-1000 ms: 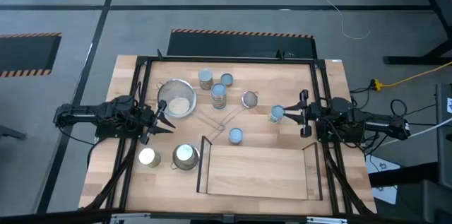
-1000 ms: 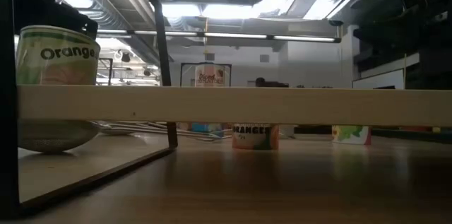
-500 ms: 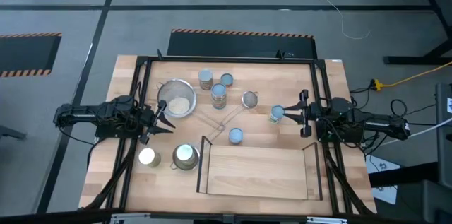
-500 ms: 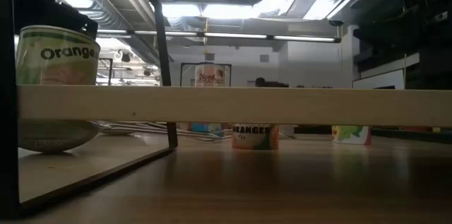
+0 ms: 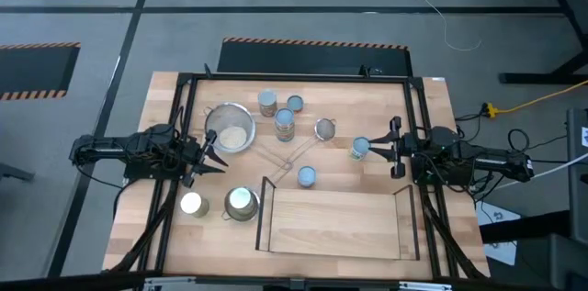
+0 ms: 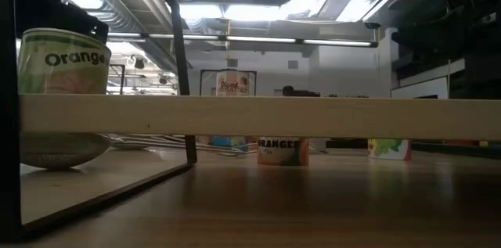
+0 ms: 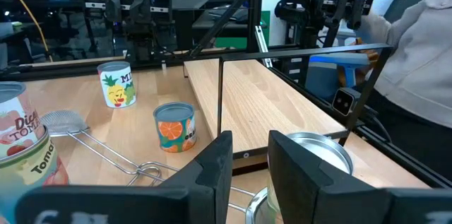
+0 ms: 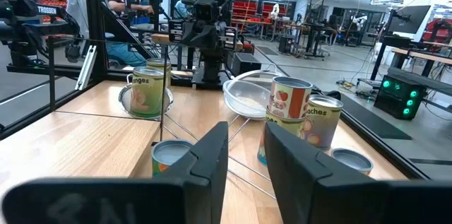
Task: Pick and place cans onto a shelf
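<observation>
**Both arms wait at the table's sides, cans not yet on the shelf**

From above, we see the shelf [image 5: 335, 222] lying bare at the near middle of the table [image 5: 432, 117]. The left gripper [image 5: 209, 152] sits at the left edge, just beside a large strainer [image 5: 231, 129]. The right gripper [image 5: 386, 148] sits at the right edge, close to a can with a green side [image 5: 360, 148], not touching it. Four cans [image 5: 285, 121] cluster toward the far middle, two of them stacked, and another can [image 5: 307, 176] stands alone just beyond the shelf's far edge. A small strainer [image 5: 325, 128] lies between the cluster and the green can. Near the shelf's left end stand a wider can [image 5: 242, 203] and a shiny-topped one [image 5: 192, 204].

At table height, we see the shelf board [image 6: 258, 116] as a pale band across the picture. An orange-labelled can [image 6: 282, 151] shows under it, and a can marked "Orange" [image 6: 63, 62] rises above it at the left.

From the left wrist, we see that arm's fingers [image 7: 214, 169] standing a narrow gap apart, holding nothing. Beyond them are an orange-fruit can [image 7: 174, 126], a pineapple-labelled can [image 7: 116, 84] and the shelf [image 7: 275, 107].

From the right wrist, we see its fingers [image 8: 209, 152] likewise a narrow gap apart and empty. Ahead stand a tomato can [image 8: 289, 98], a peaches can [image 8: 322, 120] and the large strainer [image 8: 248, 94].
</observation>
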